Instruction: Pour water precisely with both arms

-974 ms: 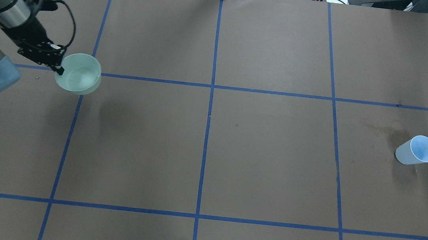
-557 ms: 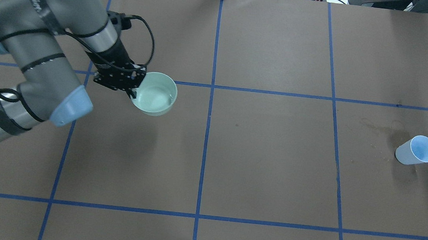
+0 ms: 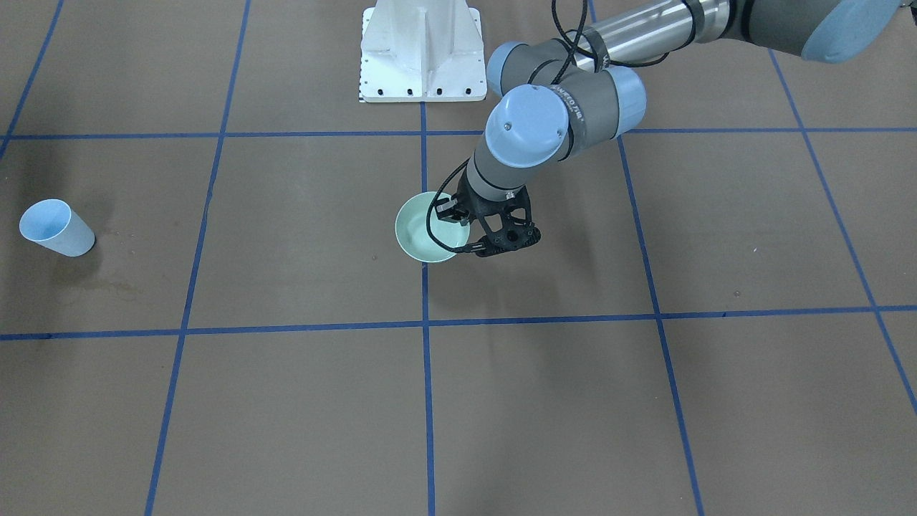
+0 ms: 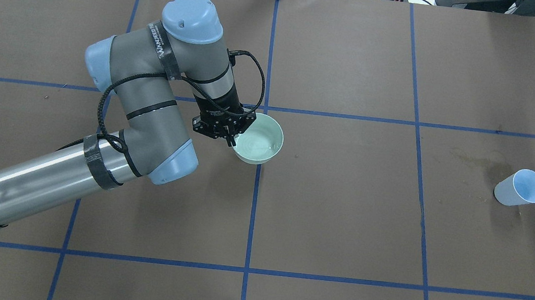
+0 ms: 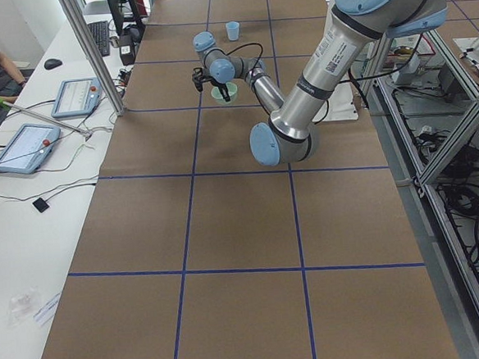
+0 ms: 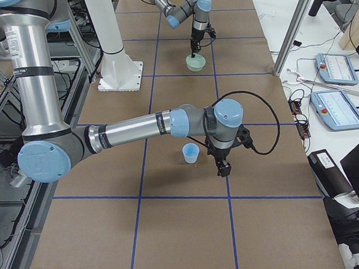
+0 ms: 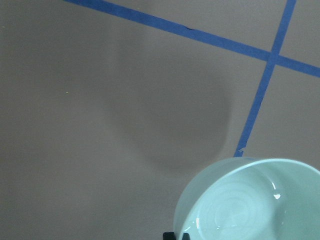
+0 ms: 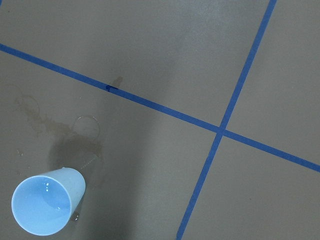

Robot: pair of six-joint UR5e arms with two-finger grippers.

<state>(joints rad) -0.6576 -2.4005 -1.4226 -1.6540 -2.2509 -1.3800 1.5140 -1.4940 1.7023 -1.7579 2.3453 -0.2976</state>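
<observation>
Left arm (image 4: 152, 108): it reaches in from 8 o'clock in the overhead view, elbow folded, and shades the paper beside it.
Left gripper (image 4: 231, 140): the fingers are pinched on the near rim of the bowl (image 4: 265, 131), at the bowl's 9 o'clock, with one finger inside the wall.
Water (image 7: 235, 215): a shallow pool in the bowl's bottom, seen only as glints and rings.
Risk at the bowl: a one-sided rim pinch looks easy to twist. I'd guess a jerk or a tilt would slop water over the lip at 3 o'clock.
Open room: bare brown table (image 4: 340, 217) stretches from the bowl toward 3 o'clock. The far edge lies at 12 o'clock, well apart.
Stain (image 4: 489, 166): a dried ring at the cup's 10 o'clock.
Cup (image 4: 521, 187): pale blue and upright, well apart from the bowl and light enough to tip if nudged.
Right gripper (image 6: 224, 167): it sits just beside the cup in the right-side view. I cannot tell how wide it stands.
Risk at the cup: its narrow mouth makes a wide bowl lip likely to spill past it.
</observation>
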